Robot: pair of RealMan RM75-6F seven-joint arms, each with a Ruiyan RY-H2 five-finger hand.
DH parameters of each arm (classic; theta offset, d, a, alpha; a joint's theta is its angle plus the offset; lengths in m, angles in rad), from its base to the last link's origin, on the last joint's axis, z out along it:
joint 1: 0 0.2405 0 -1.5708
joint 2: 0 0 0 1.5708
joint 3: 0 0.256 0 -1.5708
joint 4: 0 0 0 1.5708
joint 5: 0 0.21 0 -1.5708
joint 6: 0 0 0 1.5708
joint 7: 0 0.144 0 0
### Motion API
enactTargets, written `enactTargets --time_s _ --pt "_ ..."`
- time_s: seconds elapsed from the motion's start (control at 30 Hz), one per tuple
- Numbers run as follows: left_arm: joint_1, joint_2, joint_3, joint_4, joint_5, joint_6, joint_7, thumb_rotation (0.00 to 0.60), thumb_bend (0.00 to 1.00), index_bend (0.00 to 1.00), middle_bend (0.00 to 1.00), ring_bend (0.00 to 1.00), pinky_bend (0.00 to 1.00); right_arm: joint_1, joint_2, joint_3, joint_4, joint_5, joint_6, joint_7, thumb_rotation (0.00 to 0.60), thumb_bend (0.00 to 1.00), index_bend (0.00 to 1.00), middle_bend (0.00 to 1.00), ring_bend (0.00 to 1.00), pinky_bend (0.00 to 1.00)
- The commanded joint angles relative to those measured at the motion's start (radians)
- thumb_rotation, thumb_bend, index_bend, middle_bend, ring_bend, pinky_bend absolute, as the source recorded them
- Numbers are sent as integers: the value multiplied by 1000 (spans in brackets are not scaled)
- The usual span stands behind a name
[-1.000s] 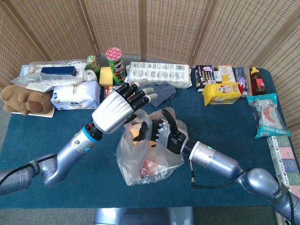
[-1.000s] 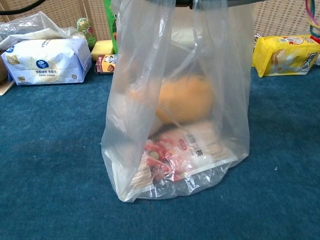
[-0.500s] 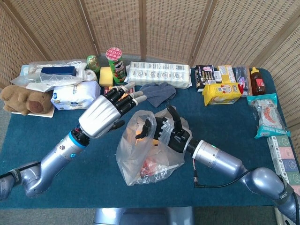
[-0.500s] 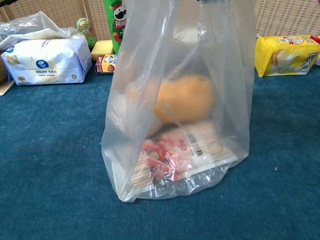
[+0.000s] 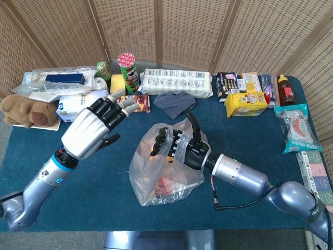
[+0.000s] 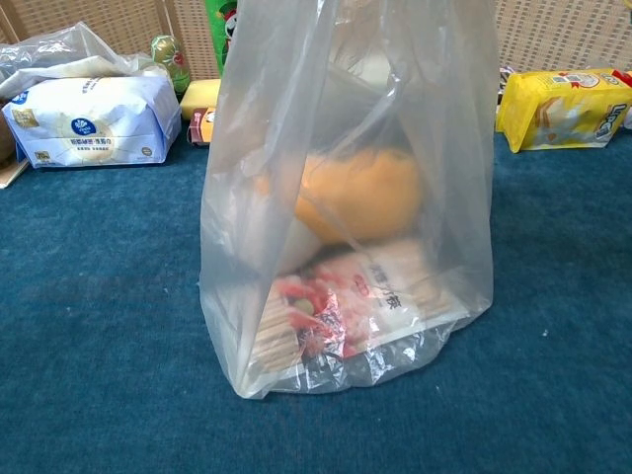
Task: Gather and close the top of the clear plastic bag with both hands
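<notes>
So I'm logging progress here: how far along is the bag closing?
Early. Done: the bag stands loaded on the table, a round orange item above a snack packet. In hand: the right hand holds the bag's top edge. Left: the left hand hovers open, away from the bag, and the mouth is ungathered.

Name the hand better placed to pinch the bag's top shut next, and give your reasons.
Right. The right hand already holds the clear plastic bag at its rim, keeping it upright. The left hand hovers open, well to the bag's left, touching nothing.
</notes>
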Motion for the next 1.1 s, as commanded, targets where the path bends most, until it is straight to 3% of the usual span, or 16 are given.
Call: enactTargets --time_s 0.03,0.4,0.5,0.57,0.6,0.7,0.8,0.9,1.1 --pt "71 37 32 -24 34 69 40 600 51 93 199 59 245 -3 -2 5 2 4 -7 3 125 193 494 543 490 388" --pt "207 57 79 -24 8 151 57 600 51 92 200 59 244 -50 0 47 -31 18 5 4 127 195 497 558 560 453" --pt "257 72 119 -46 -21 145 69 600 51 92 200 59 245 -71 6 68 -51 27 35 14 136 206 518 580 609 501" --pt "281 80 141 -57 -28 138 77 600 51 92 200 59 245 -77 10 77 -61 30 51 19 189 212 536 601 644 538" --pt "294 80 154 -60 -29 138 80 600 51 92 200 59 245 -80 12 82 -64 32 59 23 259 215 551 618 669 563" --pt "355 63 209 -52 -20 154 69 600 51 92 200 59 244 -93 15 105 -77 45 99 44 392 222 585 653 715 609" --pt "400 44 245 -32 -10 169 55 600 50 92 201 59 244 -100 23 124 -76 50 101 56 483 224 603 675 738 633" --pt "457 27 290 -5 -8 187 48 600 51 92 201 59 246 -116 24 159 -81 61 92 71 526 224 606 680 746 639" --pt "547 4 339 29 1 235 6 600 51 93 201 59 248 -142 11 224 -100 86 74 99 553 224 606 680 746 638"
